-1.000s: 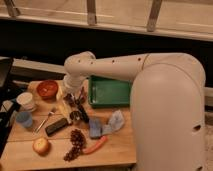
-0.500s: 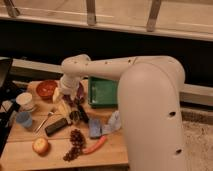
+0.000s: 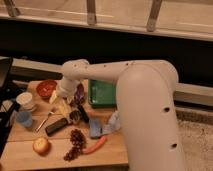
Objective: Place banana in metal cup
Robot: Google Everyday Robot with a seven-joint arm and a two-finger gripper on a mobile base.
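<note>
My gripper (image 3: 69, 106) hangs from the white arm over the middle of the wooden table (image 3: 30, 160), pointing down. The pale-yellow banana (image 3: 61, 107) lies right at the gripper, partly hidden by it; I cannot tell whether it is held. The small dark metal cup (image 3: 75, 116) stands just below and right of the gripper, close to the banana. The arm covers the space behind them.
Red bowl (image 3: 46, 88) at the back left, white cup (image 3: 25, 100) and light-blue cup (image 3: 23, 119) at the left. Black block (image 3: 56, 126), apple (image 3: 41, 145), grapes (image 3: 75, 142), carrot (image 3: 95, 145), blue cloth (image 3: 102, 127), green tray (image 3: 102, 93).
The arm's upper part has swung a little to the left. The gripper has moved a little to the left and lower, by the banana and the metal cup.
</note>
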